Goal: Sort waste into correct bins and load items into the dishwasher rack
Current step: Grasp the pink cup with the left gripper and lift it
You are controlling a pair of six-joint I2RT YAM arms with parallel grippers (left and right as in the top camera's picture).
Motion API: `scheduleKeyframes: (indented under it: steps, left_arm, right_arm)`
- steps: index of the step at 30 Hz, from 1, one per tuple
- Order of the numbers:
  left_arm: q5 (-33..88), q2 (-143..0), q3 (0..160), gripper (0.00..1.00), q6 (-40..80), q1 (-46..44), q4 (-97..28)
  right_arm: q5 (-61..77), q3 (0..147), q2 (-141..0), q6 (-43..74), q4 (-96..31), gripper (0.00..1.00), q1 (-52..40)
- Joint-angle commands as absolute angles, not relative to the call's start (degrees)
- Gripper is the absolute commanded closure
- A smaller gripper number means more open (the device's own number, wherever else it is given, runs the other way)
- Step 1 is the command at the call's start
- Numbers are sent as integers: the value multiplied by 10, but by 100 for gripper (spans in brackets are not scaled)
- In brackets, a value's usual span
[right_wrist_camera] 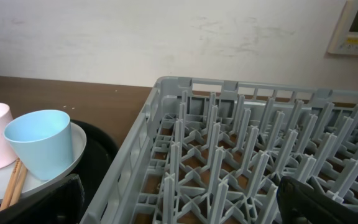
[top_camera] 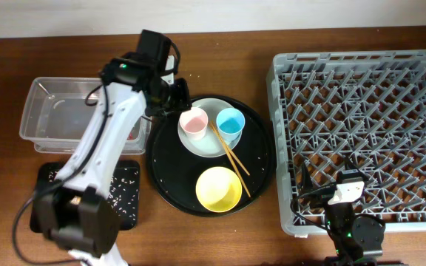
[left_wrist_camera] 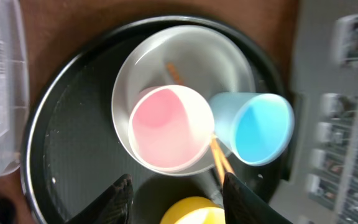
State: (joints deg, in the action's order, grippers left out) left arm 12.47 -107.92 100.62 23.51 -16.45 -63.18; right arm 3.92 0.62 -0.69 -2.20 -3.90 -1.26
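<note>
A pink cup (top_camera: 194, 123) and a blue cup (top_camera: 230, 122) stand on a pale plate (top_camera: 211, 142) in the round black tray (top_camera: 165, 159). Wooden chopsticks (top_camera: 232, 157) lean from the plate towards the yellow bowl (top_camera: 219, 188). My left gripper (top_camera: 180, 98) is open and empty, just up-left of the pink cup (left_wrist_camera: 166, 127); the pink cup, chopsticks (left_wrist_camera: 219, 158) and bowl (left_wrist_camera: 194, 211) show between its fingers (left_wrist_camera: 179, 202). My right gripper (right_wrist_camera: 179, 208) is open and empty at the near left edge of the grey dishwasher rack (top_camera: 368, 111). The paper ball is out of view.
The clear tub (top_camera: 58, 111) stands at the left, with a bit of red (top_camera: 131, 136) in it beside my left arm. The small black tray (top_camera: 128, 185) in front of it carries pale specks. A wall is behind the rack (right_wrist_camera: 241, 112).
</note>
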Motion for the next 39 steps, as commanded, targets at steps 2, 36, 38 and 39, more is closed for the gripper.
scheduleKeyframes:
  steps: [2,36,38,39]
  left_arm:
    - [115,-1131,1011,54,222,-165,-626]
    - [45,-1236,1011,100,222,-184,-641]
    - [45,-1235,1013,100,222,-181,-644]
    - [45,-1233,1013,99,222,-180,-644]
  right_arm:
    - [40,3,-4,-26,-41,2,-11]
    - [38,3,-4,-26,-41,2,-11]
    - [38,3,-4,-26,-41,2,-11]
    - [38,3,-4,-26,-41,2,-11]
